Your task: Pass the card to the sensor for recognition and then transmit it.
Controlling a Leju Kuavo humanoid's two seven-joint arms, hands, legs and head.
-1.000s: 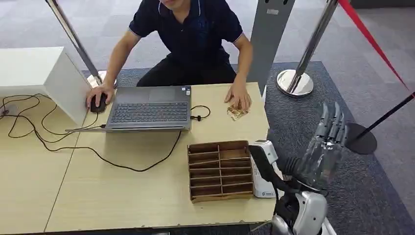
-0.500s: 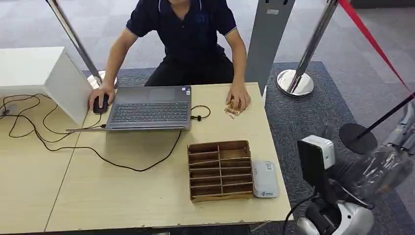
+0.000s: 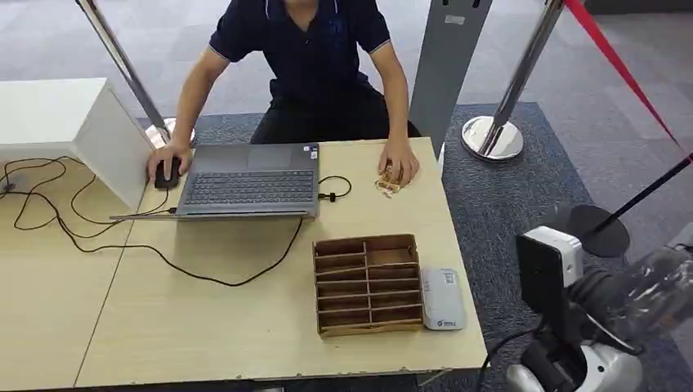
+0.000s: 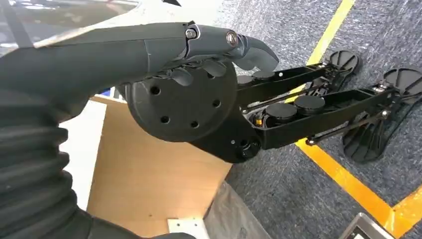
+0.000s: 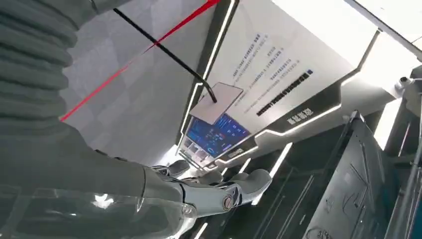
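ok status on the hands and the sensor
right hand off table's right edge, empty. left hand down by body, grip unclear. sensor uncovered beside wooden tray.

From my head camera I count one person [image 3: 315, 61] seated across the table, with two hands in sight: one hand [image 3: 167, 162] on one black mouse [image 3: 167, 173], the other hand [image 3: 398, 163] on one small brownish item [image 3: 387, 186] too small to identify. There is one open laptop [image 3: 249, 180], one white box [image 3: 69, 126], one wooden tray [image 3: 368, 284] split into many slots, and one white card sensor [image 3: 442, 299] just beside it. Two light wood tabletops [image 3: 204, 318] meet at one seam. I count two chrome posts [image 3: 511, 90] with round bases, one red barrier tape [image 3: 613, 61] and one grey upright panel [image 3: 449, 69].
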